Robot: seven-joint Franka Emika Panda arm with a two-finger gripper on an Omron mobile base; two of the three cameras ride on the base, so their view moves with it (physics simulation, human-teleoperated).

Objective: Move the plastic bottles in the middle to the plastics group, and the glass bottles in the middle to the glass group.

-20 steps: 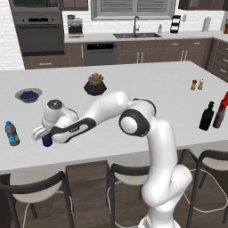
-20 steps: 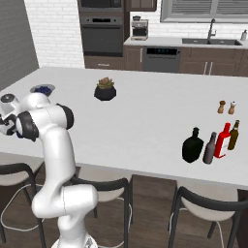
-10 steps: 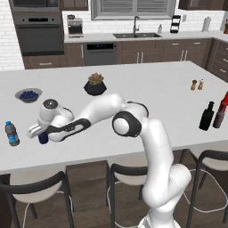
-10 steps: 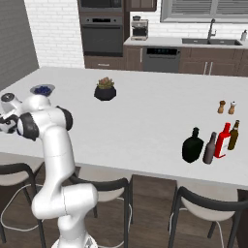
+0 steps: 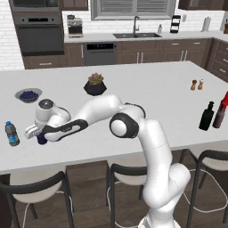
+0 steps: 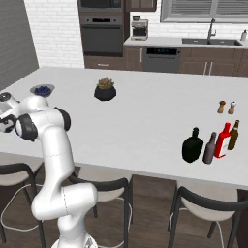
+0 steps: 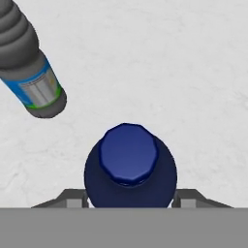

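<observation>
My gripper (image 5: 39,134) is shut on the small dark navy-blue plastic bottle (image 5: 42,140) near the counter's left end. From the hand view I look down on its blue cap (image 7: 128,154), with my gripper (image 7: 128,201) around its body and a finger (image 7: 72,199) on each side. The clear bottle with a blue label (image 5: 12,134) of the plastics group stands just to the left, and the labelled bottle (image 7: 31,77) shows at upper left in the hand view. The squat black bottle (image 6: 193,145) and slim brown bottle (image 6: 209,148) stand beside the red bottle (image 6: 223,140) at the far right.
A bowl of blueberries (image 5: 29,95) and a potted plant (image 5: 95,84) sit behind the arm. Two small shakers (image 5: 197,84) stand at the far right. Dark stools (image 5: 127,176) line the counter's front edge.
The arm has carried the navy bottle a little to the left, closer to the labelled bottle. The grip has stayed the same.
</observation>
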